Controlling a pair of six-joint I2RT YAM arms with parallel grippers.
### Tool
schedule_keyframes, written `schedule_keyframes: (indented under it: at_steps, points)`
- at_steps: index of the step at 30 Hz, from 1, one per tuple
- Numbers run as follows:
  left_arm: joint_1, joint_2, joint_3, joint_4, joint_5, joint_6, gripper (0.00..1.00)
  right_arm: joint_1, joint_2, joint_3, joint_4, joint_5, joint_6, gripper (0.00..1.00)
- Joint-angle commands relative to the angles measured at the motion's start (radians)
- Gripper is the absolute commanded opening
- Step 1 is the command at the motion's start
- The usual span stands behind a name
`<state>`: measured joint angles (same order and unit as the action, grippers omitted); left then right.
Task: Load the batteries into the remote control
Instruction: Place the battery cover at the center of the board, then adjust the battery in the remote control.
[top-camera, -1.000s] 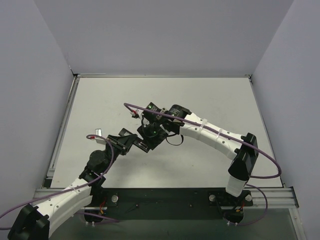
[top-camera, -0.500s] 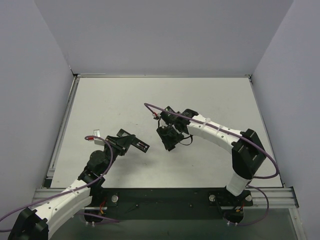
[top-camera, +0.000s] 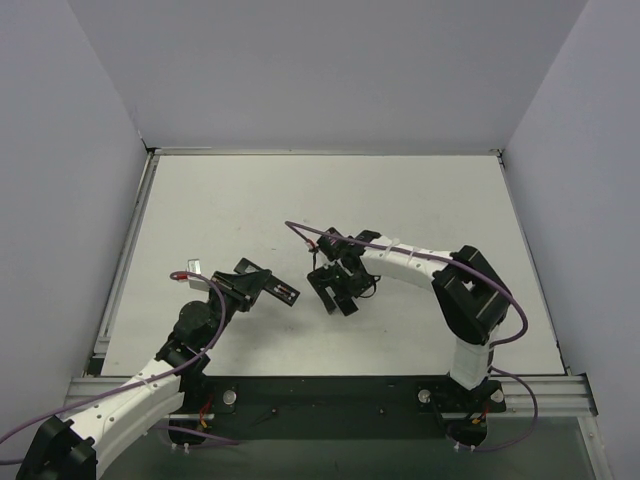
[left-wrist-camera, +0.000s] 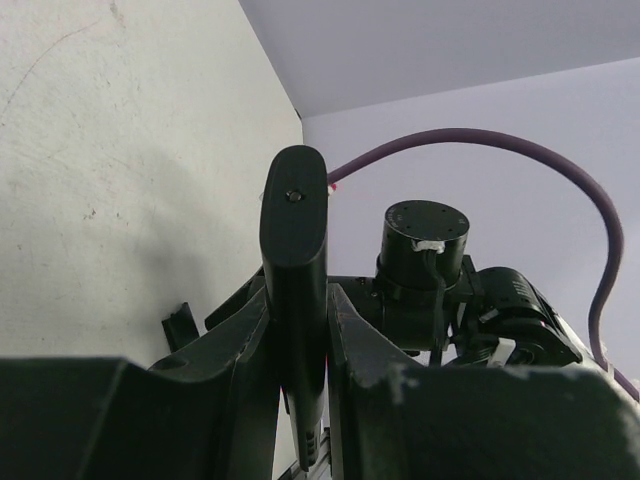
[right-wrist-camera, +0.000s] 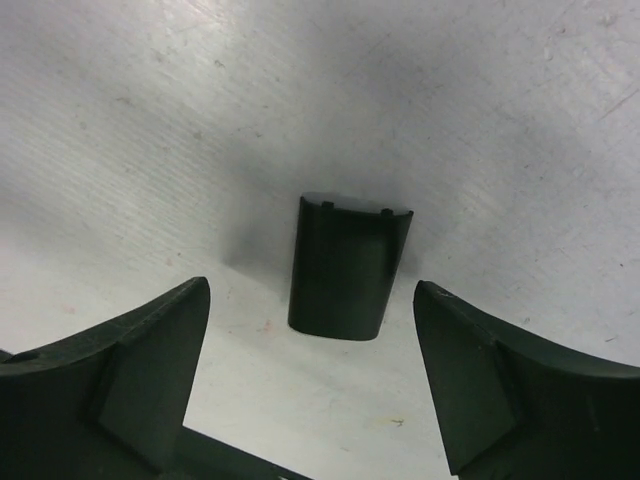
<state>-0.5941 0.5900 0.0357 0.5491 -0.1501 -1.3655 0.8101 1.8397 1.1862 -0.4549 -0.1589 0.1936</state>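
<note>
My left gripper (top-camera: 266, 286) is shut on the slim black remote control (top-camera: 284, 293) and holds it above the table, with one end pointing right. In the left wrist view the remote (left-wrist-camera: 295, 260) stands between the fingers of the left gripper (left-wrist-camera: 298, 345). My right gripper (top-camera: 336, 292) is open, low over the table, just right of the remote. In the right wrist view a short black cover piece (right-wrist-camera: 346, 268) lies flat on the table between the spread fingers of the right gripper (right-wrist-camera: 312, 290), which do not touch it. No batteries show in any view.
The white table (top-camera: 420, 200) is walled by grey panels on three sides. A metal rail (top-camera: 540, 385) runs along the near edge by the arm bases. Purple cables (top-camera: 300, 232) loop over both arms.
My right gripper has pulled back from the remote's end, moved right and then down toward the near side, and now hangs open over the cover piece. The left arm and remote stayed still.
</note>
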Motion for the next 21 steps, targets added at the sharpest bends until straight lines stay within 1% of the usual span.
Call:
schedule_keyframes:
  at_steps: [1,3,4,5,6,7,8,9,10,11,13,14,15,17,18,21]
  points:
    - [-0.001,0.001,-0.106,0.071,0.024,-0.017,0.00,-0.020,-0.155,-0.002,-0.007,-0.045,0.012,0.81]
    - [-0.001,0.001,-0.103,0.086,0.035,-0.024,0.00,-0.046,-0.210,-0.010,0.015,-0.137,0.024,0.81]
    - [-0.001,0.004,-0.102,0.090,0.037,-0.027,0.00,-0.055,-0.271,-0.017,0.030,-0.169,0.044,0.81]
    - [-0.001,0.002,-0.099,0.098,0.038,-0.030,0.00,-0.077,-0.304,-0.026,0.079,-0.212,0.056,0.81]
    - [-0.001,0.002,-0.092,0.101,0.043,-0.030,0.00,-0.089,-0.336,-0.052,0.109,-0.302,0.072,0.80]
    - [-0.001,0.002,-0.092,0.103,0.044,-0.032,0.00,-0.100,-0.396,-0.068,0.148,-0.359,0.090,0.80]
    - [-0.001,0.002,-0.089,0.107,0.046,-0.032,0.00,-0.126,-0.424,-0.088,0.241,-0.410,0.145,0.80]
    - [-0.001,0.002,-0.086,0.112,0.049,-0.037,0.00,-0.138,-0.448,-0.111,0.293,-0.529,0.173,0.79]
    - [-0.003,0.002,-0.083,0.117,0.050,-0.040,0.00,-0.150,-0.486,-0.149,0.344,-0.577,0.205,0.79]
    - [-0.003,0.002,-0.080,0.132,0.052,-0.043,0.00,-0.157,-0.500,-0.169,0.446,-0.614,0.287,0.79]
    - [-0.003,0.008,-0.073,0.147,0.058,-0.049,0.00,-0.161,-0.517,-0.215,0.563,-0.710,0.360,0.79]
    - [-0.003,0.010,-0.068,0.159,0.061,-0.050,0.00,-0.160,-0.516,-0.227,0.652,-0.734,0.394,0.79]
    - [-0.003,0.013,-0.062,0.164,0.069,-0.050,0.00,-0.161,-0.514,-0.240,0.688,-0.746,0.455,0.79]
    - [-0.003,0.022,-0.046,0.178,0.075,-0.050,0.00,-0.158,-0.504,-0.266,0.764,-0.755,0.490,0.79]
    - [-0.003,0.025,-0.042,0.184,0.080,-0.052,0.00,-0.158,-0.496,-0.267,0.781,-0.760,0.519,0.79]
    - [-0.003,0.045,-0.042,0.219,0.086,-0.066,0.00,-0.146,-0.467,-0.266,0.809,-0.774,0.538,0.78]
